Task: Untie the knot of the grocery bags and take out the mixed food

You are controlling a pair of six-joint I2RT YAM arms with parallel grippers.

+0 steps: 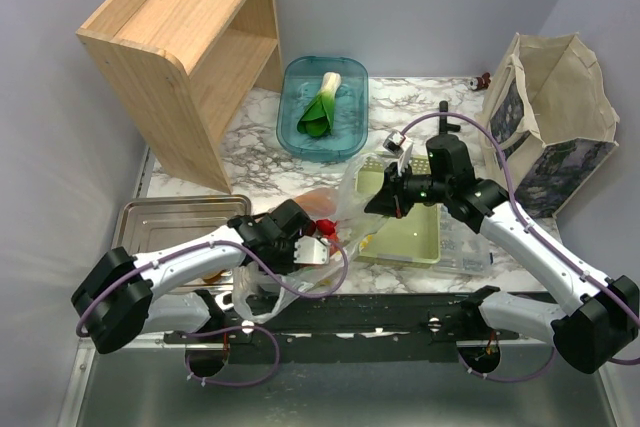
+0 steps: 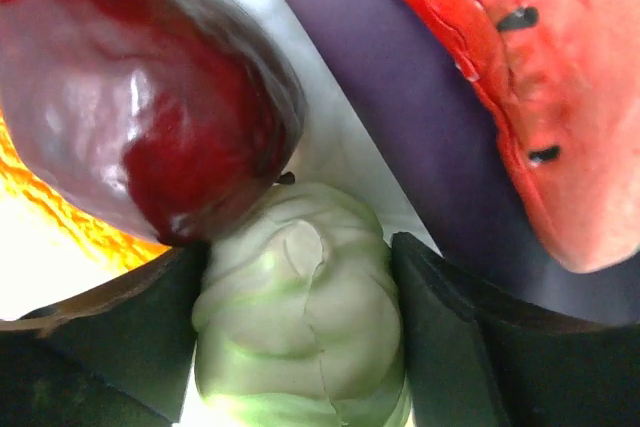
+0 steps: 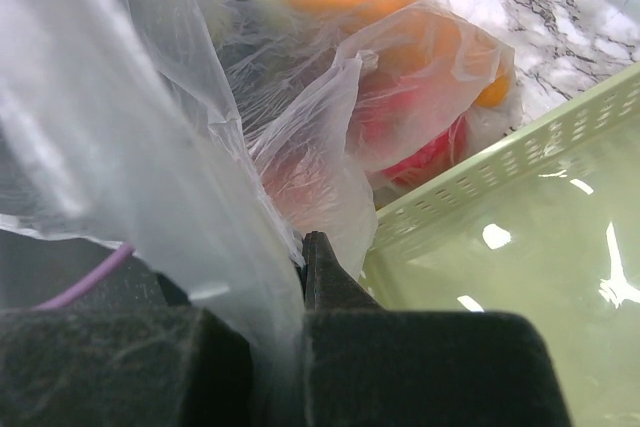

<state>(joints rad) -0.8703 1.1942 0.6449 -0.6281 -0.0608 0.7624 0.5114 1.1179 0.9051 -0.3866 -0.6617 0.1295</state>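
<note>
A translucent grocery bag (image 1: 345,209) lies open at the table's middle, its mouth toward my left arm. My left gripper (image 1: 318,247) reaches into it. In the left wrist view the gripper (image 2: 300,252) is closing on a pale green cabbage (image 2: 300,337). A dark red apple (image 2: 140,97), a purple eggplant (image 2: 420,97) and a watermelon wedge (image 2: 540,77) lie just beyond it. My right gripper (image 1: 388,197) is shut on a fold of the bag (image 3: 180,167) and holds it up next to the green basket (image 3: 500,247). A green-white leafy vegetable (image 1: 322,107) lies in the teal tray (image 1: 350,72).
The green basket (image 1: 425,237) sits right of the bag. A metal tray (image 1: 160,217) is at the left, a wooden shelf (image 1: 190,47) at the back left, and a cloth tote (image 1: 555,117) at the right. A black T-shaped thing lies behind the basket.
</note>
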